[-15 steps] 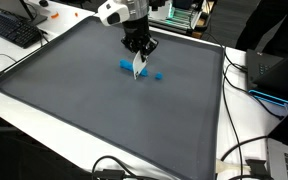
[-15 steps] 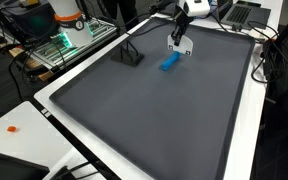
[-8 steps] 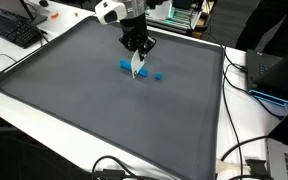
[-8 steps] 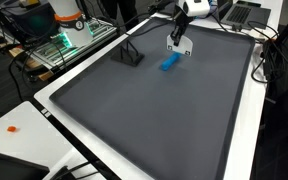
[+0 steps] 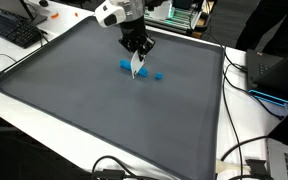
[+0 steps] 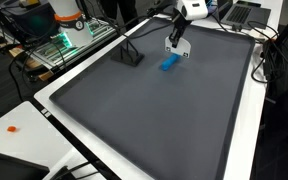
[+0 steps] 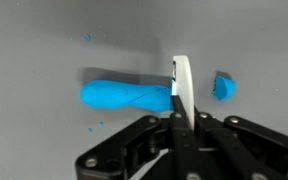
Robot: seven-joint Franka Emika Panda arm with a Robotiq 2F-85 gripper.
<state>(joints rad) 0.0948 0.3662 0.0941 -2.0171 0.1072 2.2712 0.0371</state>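
Below the gripper (image 5: 137,50) in an exterior view, a thin white blade (image 5: 137,66) hangs edge-down, pinched tight between the closed fingers, with its lower edge above the grey mat (image 5: 74,110). A blue dough roll (image 5: 125,66) lies on one side of the blade, and a small blue piece (image 5: 158,73) sits apart on the other side.

Seen from across the mat in an exterior view, the gripper (image 6: 177,38) stands nearly upright. The roll (image 6: 169,63) lies just under the blade's tip, and a black stand (image 6: 131,55) is well off to one side.

Ahead of the gripper (image 7: 182,118) in the wrist view, the blade (image 7: 182,85) shows edge-on, above the near end of the roll (image 7: 124,96). The small piece (image 7: 224,87) lies just beyond it.

To my judgement the cut goes best with the blade held square across the roll and pressed straight down to the mat, without twisting. Soft dough may smear or cling, so a straight lift seems wise. A firm pinch should stop the blade pivoting.
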